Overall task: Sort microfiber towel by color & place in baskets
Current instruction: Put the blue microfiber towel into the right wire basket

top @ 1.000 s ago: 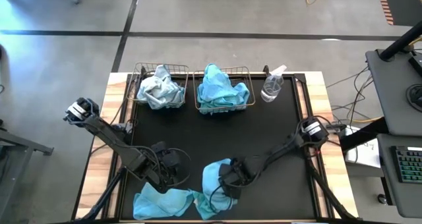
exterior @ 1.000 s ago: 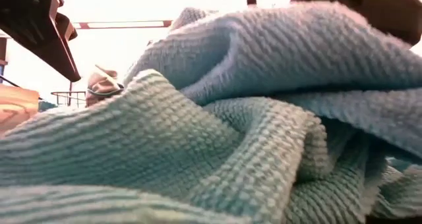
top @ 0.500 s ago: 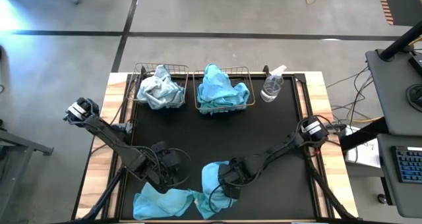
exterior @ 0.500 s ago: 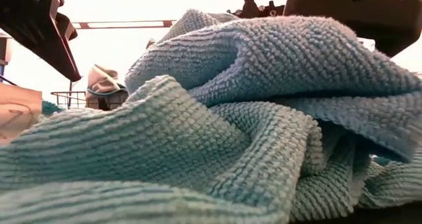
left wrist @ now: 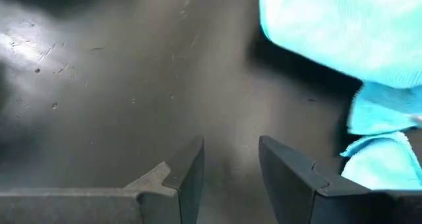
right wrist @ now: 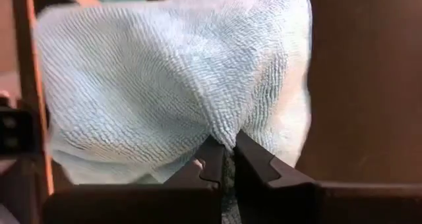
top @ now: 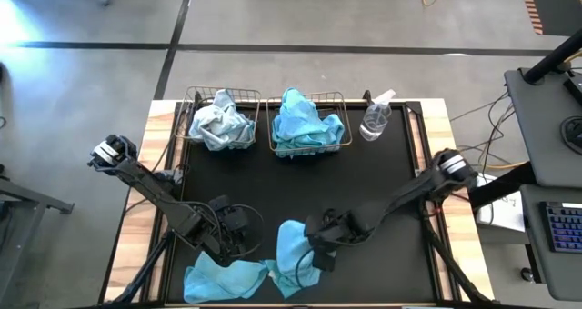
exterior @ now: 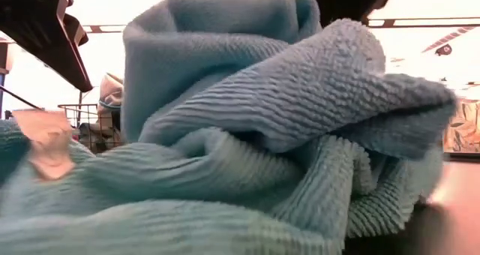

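Towel (top: 293, 253), turquoise, lies at the table's near edge, pinched in a fold by the clenched right gripper (top: 318, 254). Its basket (top: 309, 136), holding turquoise cloth, sits straight ahead, far side. Left gripper (top: 238, 241) waits nearby, parted, empty.

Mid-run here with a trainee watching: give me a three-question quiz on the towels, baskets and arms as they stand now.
1. True or false: the right gripper is shut on a fuzzy turquoise microfiber towel.
2. Which brassy wire-mesh basket holds turquoise cloths: A, the left basket, or B, the right basket?
3. Fill in: the left gripper fingers are ____, holding nothing.

Key: 1 true; 2 B; 3 open.
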You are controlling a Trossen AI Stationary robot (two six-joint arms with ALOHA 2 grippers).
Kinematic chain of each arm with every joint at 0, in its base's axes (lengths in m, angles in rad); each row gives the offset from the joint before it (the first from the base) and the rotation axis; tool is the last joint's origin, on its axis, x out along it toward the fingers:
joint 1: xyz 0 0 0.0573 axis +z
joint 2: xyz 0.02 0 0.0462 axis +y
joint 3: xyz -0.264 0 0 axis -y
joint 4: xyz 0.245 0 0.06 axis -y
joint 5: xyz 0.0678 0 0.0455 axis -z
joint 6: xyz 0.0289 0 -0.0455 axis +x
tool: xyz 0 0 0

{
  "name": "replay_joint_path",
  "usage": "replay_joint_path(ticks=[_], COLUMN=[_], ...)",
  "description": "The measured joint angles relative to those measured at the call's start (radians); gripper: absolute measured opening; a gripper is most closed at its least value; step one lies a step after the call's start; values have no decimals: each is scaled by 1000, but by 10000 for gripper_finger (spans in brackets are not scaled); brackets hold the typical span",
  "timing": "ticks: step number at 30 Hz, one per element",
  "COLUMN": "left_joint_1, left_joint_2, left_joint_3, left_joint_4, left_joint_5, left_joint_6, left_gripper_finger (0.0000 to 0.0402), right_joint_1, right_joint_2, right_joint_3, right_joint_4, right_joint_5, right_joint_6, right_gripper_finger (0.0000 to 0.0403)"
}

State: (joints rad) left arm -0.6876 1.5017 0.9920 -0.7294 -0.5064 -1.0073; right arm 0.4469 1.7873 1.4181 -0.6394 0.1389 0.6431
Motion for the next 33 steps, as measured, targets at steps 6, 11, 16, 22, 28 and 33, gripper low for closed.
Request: replay_joint_path(ticks=[6, 11, 16, 22, 28, 33], left_joint_1=[0, 0, 0, 0, 0, 0], left_joint_2=[0, 0, 0, 0, 0, 0], left_joint_3=[0, 0, 0, 0, 0, 0], left_joint_4=[16, 22, 25, 27, 27, 27], left_joint_5=[0, -1, -4, -6, -7, -8], left_joint_6=[0, 0, 0, 3, 4, 4], left_gripper_finger=[130, 130, 130, 130, 130, 130], right_joint_1=[10, 11, 4, 4, 4, 4], right_joint_2=[-141, -228, -301, -346, -359, -364], right_joint_3=[-1, 0, 0, 0, 0, 0], right_joint_4=[16, 44, 52, 112, 280, 395], right_joint_5=[160, 326, 500, 543, 427, 413], right_joint_6=[-15, -70, -124, -175, -284, -362], right_gripper_finger=[13, 13, 12, 12, 12, 12])
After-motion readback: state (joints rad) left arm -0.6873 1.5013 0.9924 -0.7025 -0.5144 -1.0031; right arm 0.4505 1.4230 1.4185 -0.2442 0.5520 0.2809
